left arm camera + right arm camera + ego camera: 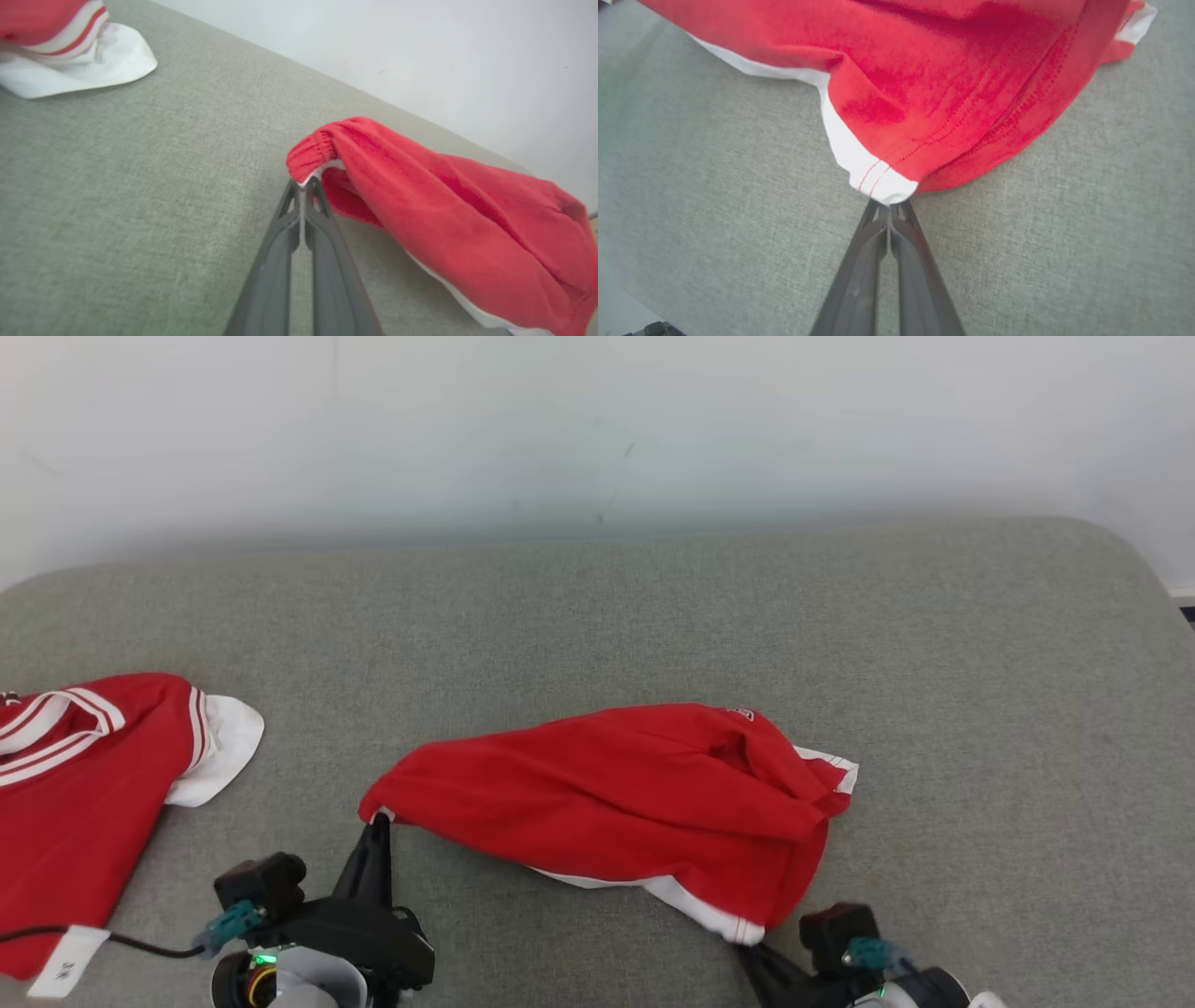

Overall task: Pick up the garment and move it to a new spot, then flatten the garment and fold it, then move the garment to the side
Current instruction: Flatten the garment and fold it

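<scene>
Two claws show. The left claw [378,823] is closed on the garment [607,793], pinching a gathered red edge with white lining at the cloth's left end. In the left wrist view its fingers [280,242] meet with a sliver of white between the tips. The right claw [750,947], at the lower right of the head view, is also closed on the garment. In the right wrist view its fingers [859,280] press together at the white hem [873,175] corner.

The garment is red and bunched. It lies on the grey surface [597,616] at the lower middle of the head view, with its left end raised at the left claw. Its long axis runs across the frame from left to right. The left end is narrow and the right end is broader, and the hem corner dips toward the lower right.

There are two red garments in all. The second garment [75,784] lies at the left edge of the head view, well apart from the first, with white stripes and a white sleeve end. One pale wall [597,420] stands behind the surface.
</scene>
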`<state>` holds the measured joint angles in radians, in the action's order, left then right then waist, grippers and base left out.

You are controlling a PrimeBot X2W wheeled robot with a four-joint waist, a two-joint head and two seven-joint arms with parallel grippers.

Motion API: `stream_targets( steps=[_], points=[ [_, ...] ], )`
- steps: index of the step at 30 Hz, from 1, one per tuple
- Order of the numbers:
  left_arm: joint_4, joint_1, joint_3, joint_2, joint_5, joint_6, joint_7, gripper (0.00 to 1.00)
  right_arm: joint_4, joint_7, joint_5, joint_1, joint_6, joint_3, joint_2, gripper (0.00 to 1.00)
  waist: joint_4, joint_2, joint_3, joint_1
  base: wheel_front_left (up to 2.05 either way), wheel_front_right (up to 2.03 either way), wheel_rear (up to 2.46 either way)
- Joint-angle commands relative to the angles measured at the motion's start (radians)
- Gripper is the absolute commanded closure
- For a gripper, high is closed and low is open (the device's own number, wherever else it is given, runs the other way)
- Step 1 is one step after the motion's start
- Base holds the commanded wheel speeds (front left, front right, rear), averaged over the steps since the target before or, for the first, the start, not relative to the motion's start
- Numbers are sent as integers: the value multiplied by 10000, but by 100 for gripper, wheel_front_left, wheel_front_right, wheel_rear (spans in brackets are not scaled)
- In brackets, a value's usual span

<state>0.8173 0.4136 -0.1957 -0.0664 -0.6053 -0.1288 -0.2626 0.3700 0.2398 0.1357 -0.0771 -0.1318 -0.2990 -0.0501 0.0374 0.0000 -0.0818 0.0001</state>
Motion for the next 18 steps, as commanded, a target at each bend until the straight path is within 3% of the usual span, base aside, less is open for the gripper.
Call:
stream_targets(
  steps=[1, 5, 11, 18],
  points=[
    [-261, -212, 123, -26, -92, -7, -30, 100, -242, -152, 175, 54, 22, -9, -4, 100, 47, 0, 102, -1, 0, 0, 0],
    [-1558, -534, 293, -141, -316, -11, -29, 100, -1512, -278, 1069, -14, 22, 131, -7, 100, 155, 0, 244, -1, 0, 0, 0],
    [-3579, -981, 246, -800, -623, -13, 92, 100, -4379, 103, 2229, -326, 22, 705, -198, 100, 405, 0, 285, -1, 0, 0, 0],
    [-6351, -948, 219, -1679, -772, 255, 1676, 100, -6023, 488, 3645, -1377, 22, 1568, -596, 100, 656, 0, -339, -1, 0, 0, 0]
  ],
)
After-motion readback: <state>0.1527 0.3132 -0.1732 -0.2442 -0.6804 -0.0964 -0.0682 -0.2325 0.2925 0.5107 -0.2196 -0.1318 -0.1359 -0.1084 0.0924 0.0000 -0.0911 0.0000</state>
